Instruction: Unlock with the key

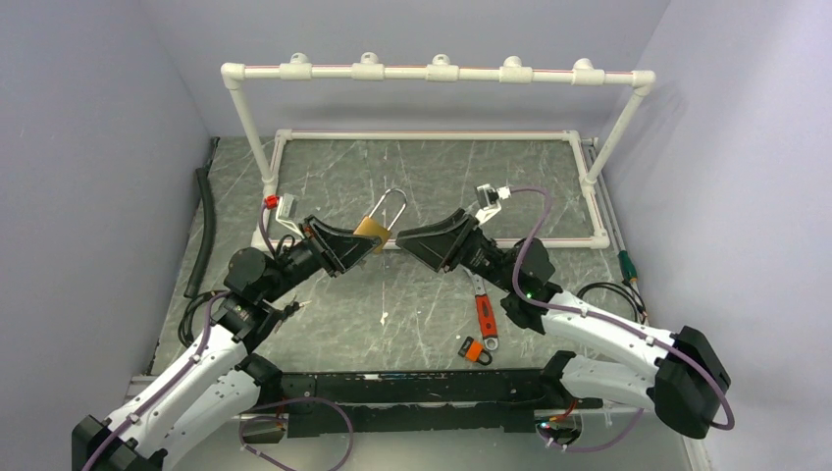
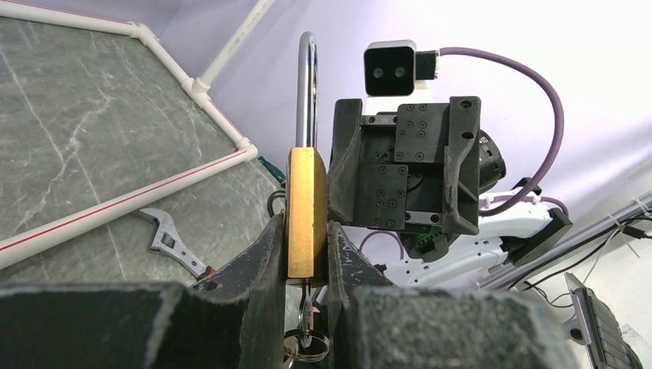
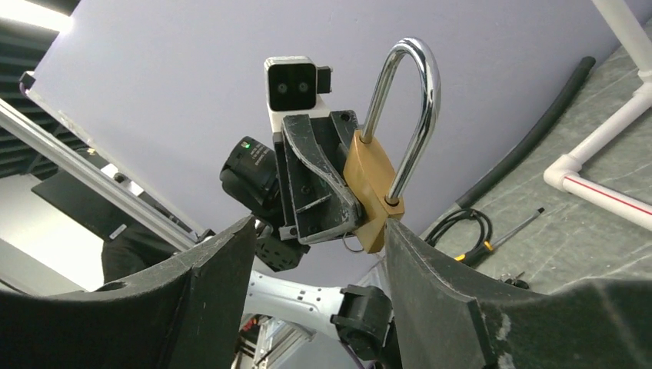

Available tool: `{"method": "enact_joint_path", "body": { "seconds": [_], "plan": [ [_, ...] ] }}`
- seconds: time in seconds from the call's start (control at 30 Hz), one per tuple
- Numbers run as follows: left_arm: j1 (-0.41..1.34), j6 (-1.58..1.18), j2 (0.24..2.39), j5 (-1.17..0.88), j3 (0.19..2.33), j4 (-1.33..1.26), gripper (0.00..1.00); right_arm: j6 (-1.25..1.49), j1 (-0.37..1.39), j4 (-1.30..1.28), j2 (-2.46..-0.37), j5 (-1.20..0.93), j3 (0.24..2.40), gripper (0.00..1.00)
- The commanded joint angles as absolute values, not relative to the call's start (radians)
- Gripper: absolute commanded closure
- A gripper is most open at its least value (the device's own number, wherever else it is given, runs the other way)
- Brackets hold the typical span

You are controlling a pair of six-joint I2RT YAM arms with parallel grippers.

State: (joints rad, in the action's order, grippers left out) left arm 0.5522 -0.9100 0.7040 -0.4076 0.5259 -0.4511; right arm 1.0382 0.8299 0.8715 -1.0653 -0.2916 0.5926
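My left gripper is clamped on the padlock, pinching the flat faces of its brass body low down and holding it well above the counter. The shackle stands upright with both legs seated, as far as I can tell. Rings hang under the body between my left fingers. I take the key to be there, but I cannot see it in the keyhole. My right gripper is wide open and empty, facing the lock from close by. The key sits in a tight spot, so reaching for it could knock my right fingers against my left. A hard push or turn could twist the body in the pinch or drop it on the counter.
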Motion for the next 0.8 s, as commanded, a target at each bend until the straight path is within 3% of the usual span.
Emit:
{"method": "enact_joint_path", "body": {
  "seconds": [0.0, 0.3, 0.77],
  "plan": [
    [0.549, -0.938, 0.692, -0.432, 0.561, -0.600, 1.00, 0.988, 0.830, 0.872, -1.042, -0.279, 0.592, 0.37],
    [0.548, -0.998, 0.715, -0.459, 0.540, -0.689, 1.00, 1.014, 0.830, 0.951, -1.134, -0.313, 0.653, 0.40],
    [0.548, -1.012, 0.717, -0.458, 0.526, -0.713, 1.00, 1.022, 0.849, 1.018, -1.252, -0.329, 0.774, 0.59]
  ]
}}
